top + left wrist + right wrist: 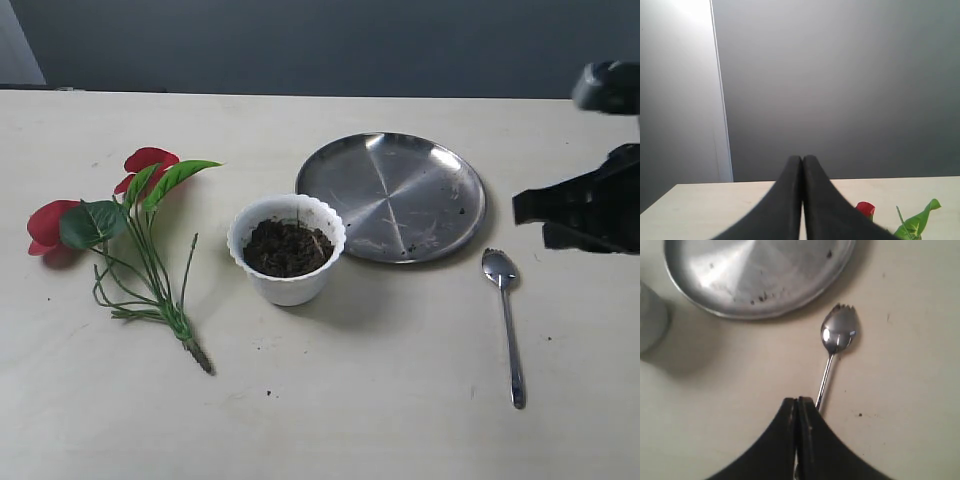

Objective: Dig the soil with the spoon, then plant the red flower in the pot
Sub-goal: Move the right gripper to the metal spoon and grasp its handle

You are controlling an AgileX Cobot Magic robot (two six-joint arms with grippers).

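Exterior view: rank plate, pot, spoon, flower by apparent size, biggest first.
1. Flower and plate: similar overall extent; the flower's spread is sparse, so no ranking between them.
2. Pot: clearly smaller.
3. Spoon: long but very thin, least area.
The plate lies farther back on the table than the spoon.

Matte black all over, that's the look of this robot. The right gripper (797, 402) shows two smooth black fingers (782, 440) that flare wide at the base and taper to narrow tips, with a thin pale seam between them. The left gripper (801, 159) is the same build: curved, dull black fingers (785, 200), rounded at the ends, plain surfaces. At the right edge of the scene, the right arm (590, 205) reads as a dark, angular, wedge-shaped block with a rounded black housing above it.
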